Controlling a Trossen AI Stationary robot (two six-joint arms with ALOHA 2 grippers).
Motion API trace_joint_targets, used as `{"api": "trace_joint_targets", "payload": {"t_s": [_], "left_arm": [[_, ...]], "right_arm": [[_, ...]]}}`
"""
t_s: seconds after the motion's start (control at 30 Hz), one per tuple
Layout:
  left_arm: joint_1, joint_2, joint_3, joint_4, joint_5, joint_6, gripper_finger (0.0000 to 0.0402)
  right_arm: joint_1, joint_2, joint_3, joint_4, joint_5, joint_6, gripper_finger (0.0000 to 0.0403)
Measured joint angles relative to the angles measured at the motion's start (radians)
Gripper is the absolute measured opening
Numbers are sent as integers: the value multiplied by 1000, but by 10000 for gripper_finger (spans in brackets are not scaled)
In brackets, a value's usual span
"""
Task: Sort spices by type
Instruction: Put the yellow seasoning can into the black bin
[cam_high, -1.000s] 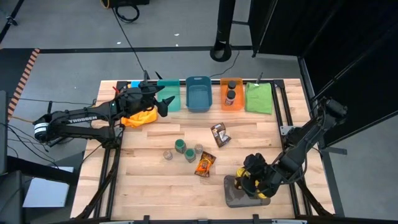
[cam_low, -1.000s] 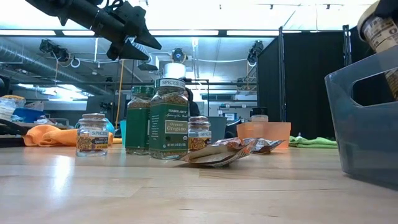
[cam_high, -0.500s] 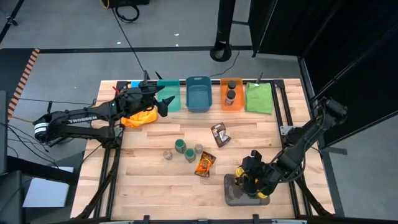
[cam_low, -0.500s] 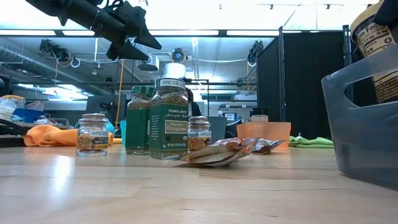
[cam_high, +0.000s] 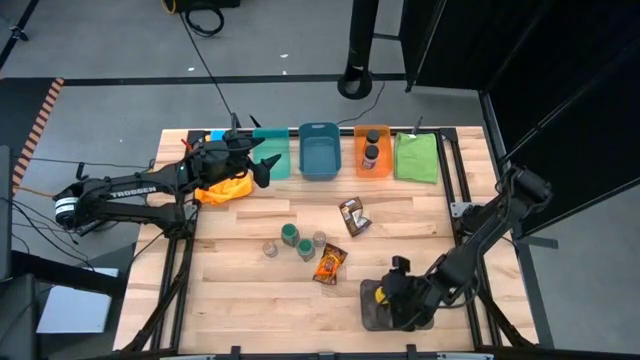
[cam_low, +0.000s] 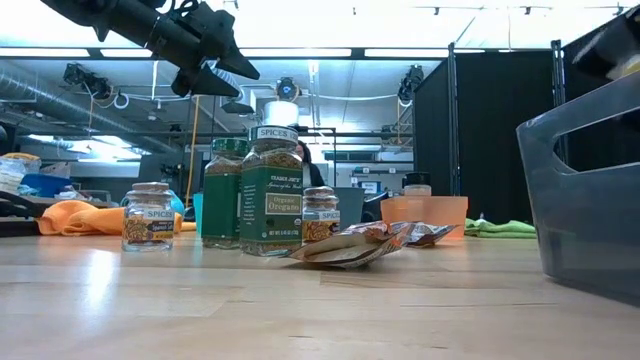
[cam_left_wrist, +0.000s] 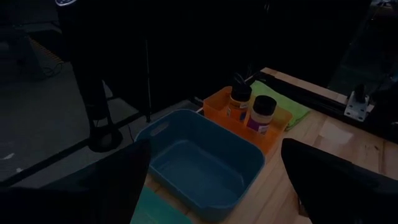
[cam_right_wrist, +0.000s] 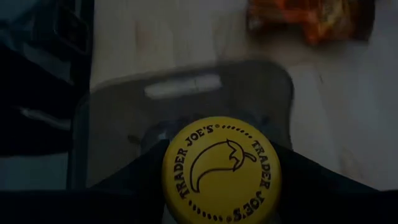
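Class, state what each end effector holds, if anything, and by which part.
The right end effector holds a yellow-lidded jar by its sides, over the grey bin. The left end effector holds nothing.

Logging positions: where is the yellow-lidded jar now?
In the right gripper, the yellow-lidded jar sits over the grey bin at the table's near right, beside the orange packet.

Back edge: a row of bins (cam_high: 319, 150) is sitting along the surface (cam_high: 250, 300), two jars (cam_high: 371, 146) standing in one.
Middle: three jars (cam_high: 297, 243) are clustering together, two packets (cam_high: 341, 240) lying just to their right.
Front right: a tray (cam_high: 375, 308) is lying under the right hand (cam_high: 402, 292).
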Motion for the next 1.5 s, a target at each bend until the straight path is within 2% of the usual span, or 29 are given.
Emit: {"api": "trace_joint_targets", "payload": {"t_s": [0.23,0.63,0.87,1.17,1.5], "left_arm": [[0,0,0,0,0,0,369],[0,0,0,0,-3,0,369],[0,0,0,0,-4,0,369],[0,0,0,0,-4,0,369],[0,0,0,0,-4,0,369]], "right_arm": [[0,60,5,88,37,-30,237],[7,65,35,51,126,-10,236],[24,65,36,-8,261,44,236],[26,65,37,-6,263,58,237],[26,65,34,3,230,87,265]]}}
